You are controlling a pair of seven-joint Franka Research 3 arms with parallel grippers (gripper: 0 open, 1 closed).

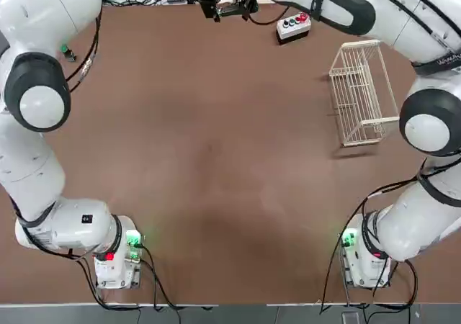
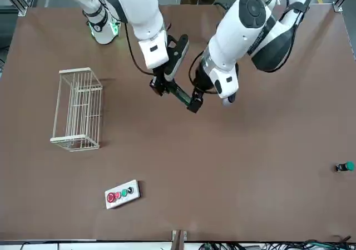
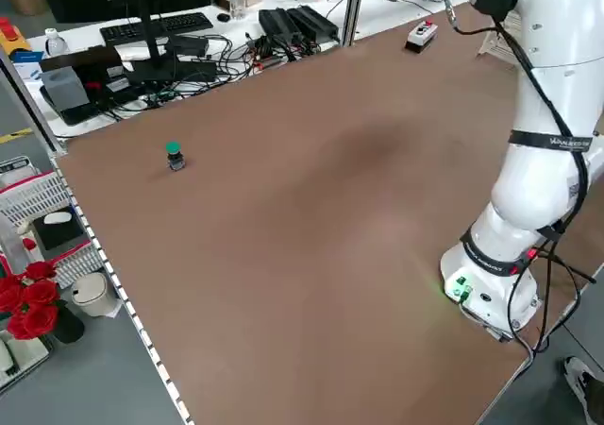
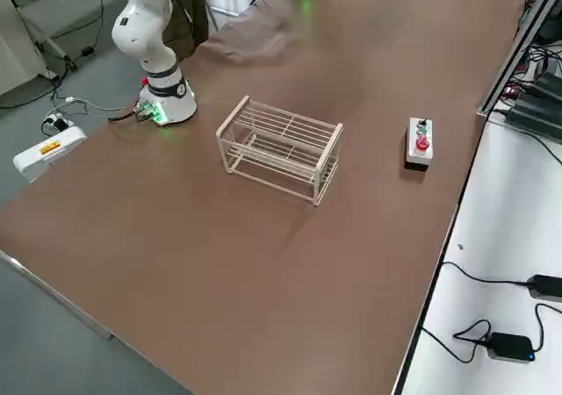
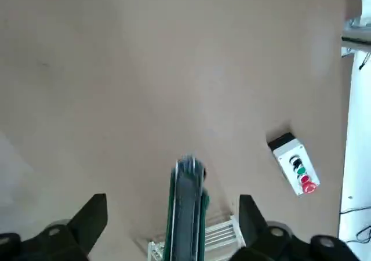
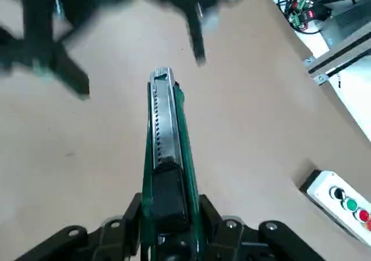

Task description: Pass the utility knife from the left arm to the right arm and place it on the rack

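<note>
Brown tabletop (image 1: 209, 165) lies beneath both white arms. The black two-finger left gripper (image 5: 174, 223) stands open, released, around the slim dark green and black utility knife (image 6: 168, 168) without holding it. The black right gripper (image 6: 171, 229) grips the knife above the table, so the handover looks done; placing it on the white wire rack (image 2: 79, 110) remains.

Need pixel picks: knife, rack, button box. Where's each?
Knife (image 6: 165, 122): right wrist view, its metal end.
Rack (image 4: 279, 121): right side view, top bars.
Button box (image 2: 114, 204): front view, white casing near the red buttons.
</note>
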